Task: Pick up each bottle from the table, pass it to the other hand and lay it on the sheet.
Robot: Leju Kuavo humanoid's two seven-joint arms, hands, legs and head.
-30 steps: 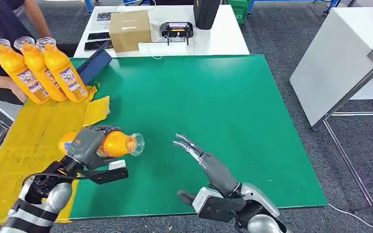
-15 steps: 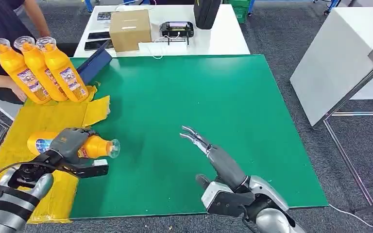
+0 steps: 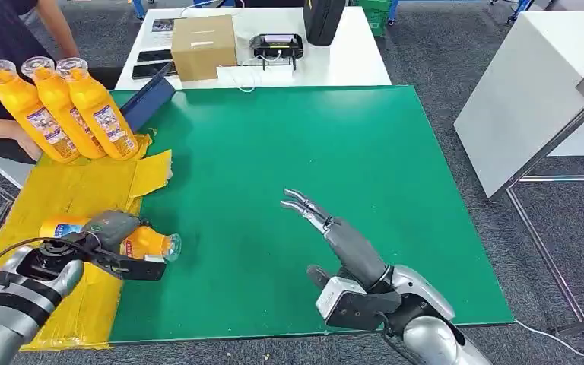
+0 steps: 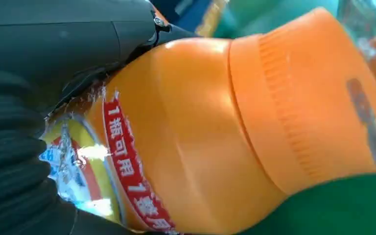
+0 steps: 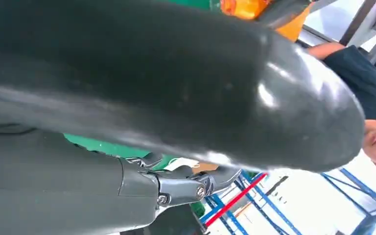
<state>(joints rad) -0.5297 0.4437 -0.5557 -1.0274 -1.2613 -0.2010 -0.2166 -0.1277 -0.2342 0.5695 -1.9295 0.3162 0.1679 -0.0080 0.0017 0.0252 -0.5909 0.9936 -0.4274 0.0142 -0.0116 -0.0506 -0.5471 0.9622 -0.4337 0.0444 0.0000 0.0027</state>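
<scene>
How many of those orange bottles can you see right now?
4: three bottles side by side at the yellow sheet's far end, one bottle at the left hand, lying across the sheet's right edge.

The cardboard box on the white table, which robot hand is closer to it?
Left. The left hand, at a bottle by the yellow sheet, sits nearer the cardboard box; the open right hand is farther.

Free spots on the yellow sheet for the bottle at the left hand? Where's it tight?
The yellow sheet is bare between the three leaning bottles and the left hand, which is at a bottle. It is crowded at the far-left corner, by those bottles and a person's hand. The green mat is bare beyond the open right hand.
</scene>
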